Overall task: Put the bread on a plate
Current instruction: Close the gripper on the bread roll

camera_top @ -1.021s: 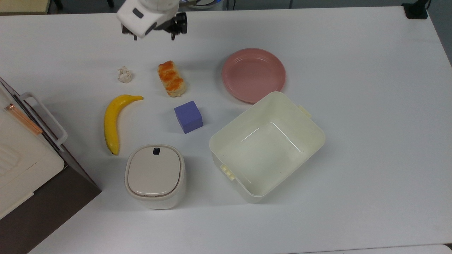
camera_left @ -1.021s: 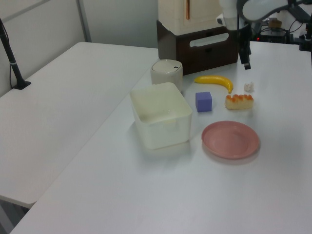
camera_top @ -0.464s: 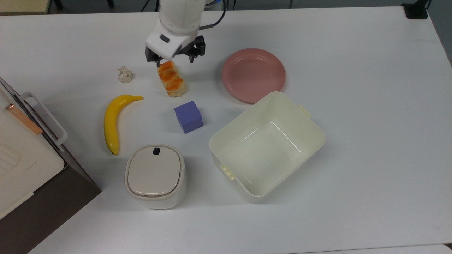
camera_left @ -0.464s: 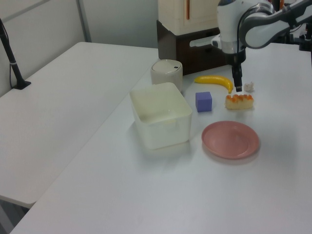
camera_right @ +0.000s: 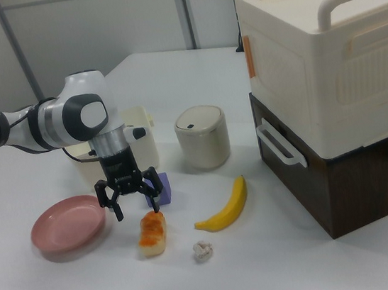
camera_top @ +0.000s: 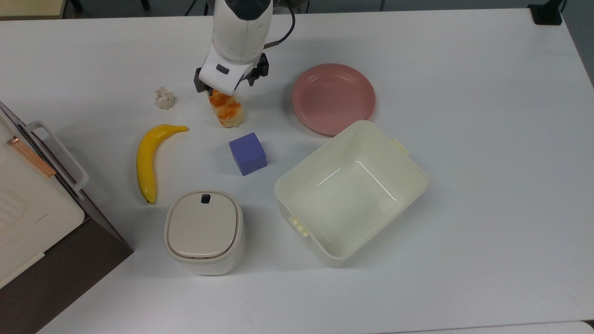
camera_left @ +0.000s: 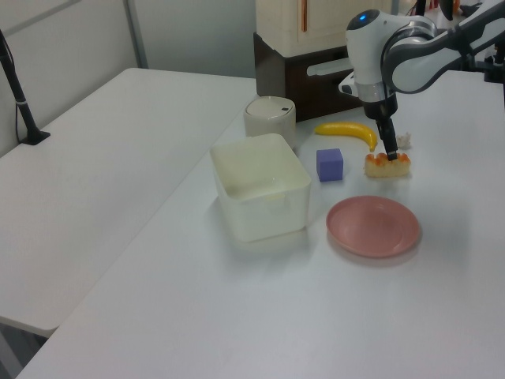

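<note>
Bread (camera_top: 227, 110) flat on bench (camera_top: 464, 93), near plate (camera_top: 333, 98). End effector (camera_right: 132, 204) spread wide, released, over bread's far end. Shift toward loaf middle, straddle narrow width, descend, then close gently.

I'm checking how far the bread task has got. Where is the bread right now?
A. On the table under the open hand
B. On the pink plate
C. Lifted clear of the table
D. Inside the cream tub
A. The bread lies on the white table with the open hand just above it; the pink plate sits apart.
</note>
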`<action>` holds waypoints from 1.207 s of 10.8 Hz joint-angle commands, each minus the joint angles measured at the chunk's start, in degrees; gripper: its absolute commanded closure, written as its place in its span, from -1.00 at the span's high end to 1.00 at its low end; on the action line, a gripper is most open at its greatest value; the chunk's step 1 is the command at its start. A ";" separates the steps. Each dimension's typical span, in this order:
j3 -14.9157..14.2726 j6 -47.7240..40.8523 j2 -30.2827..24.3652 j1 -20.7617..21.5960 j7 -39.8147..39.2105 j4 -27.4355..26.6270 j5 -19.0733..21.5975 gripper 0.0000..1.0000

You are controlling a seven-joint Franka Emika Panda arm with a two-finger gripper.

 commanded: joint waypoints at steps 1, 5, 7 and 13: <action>-0.35 1.70 -0.66 -1.36 -1.58 -1.91 -3.69 1.00; -0.35 3.37 1.18 -1.81 -1.67 -4.63 -7.13 1.00; -0.26 3.29 1.89 -1.72 -1.84 -4.55 -8.18 1.00; -0.17 13.11 3.55 -1.64 -2.28 -4.81 -5.47 1.00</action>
